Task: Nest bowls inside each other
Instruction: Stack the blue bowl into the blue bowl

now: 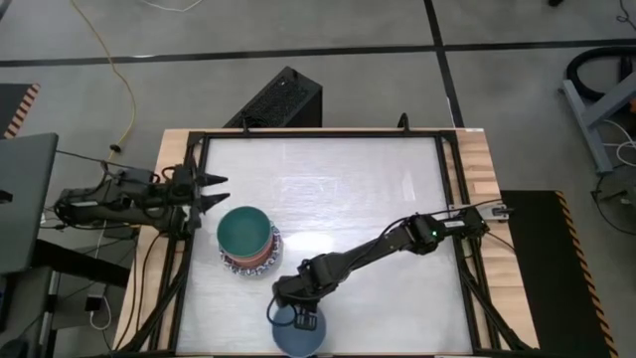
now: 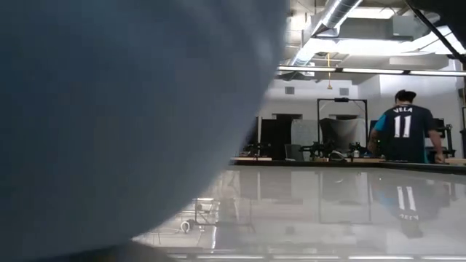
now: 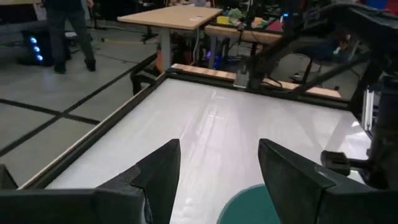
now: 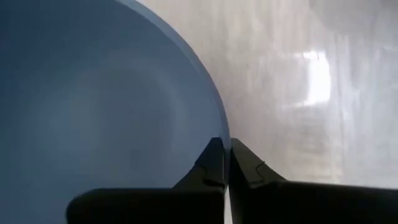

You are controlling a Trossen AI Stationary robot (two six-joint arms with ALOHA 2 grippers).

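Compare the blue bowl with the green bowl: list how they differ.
The blue bowl sits alone at the table's near edge; the green bowl tops a nested stack. The right gripper is shut on the blue bowl's rim; nothing touches the green one. Both are round and upright.

- A plain blue bowl point(image 1: 300, 332) is showing an unpatterned inside.
- A dark green bowl point(image 1: 244, 230) is topping a stack point(image 1: 268, 257) showing red and blue-patterned rims.

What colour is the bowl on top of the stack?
Dark green bowl, clearest in the high view.
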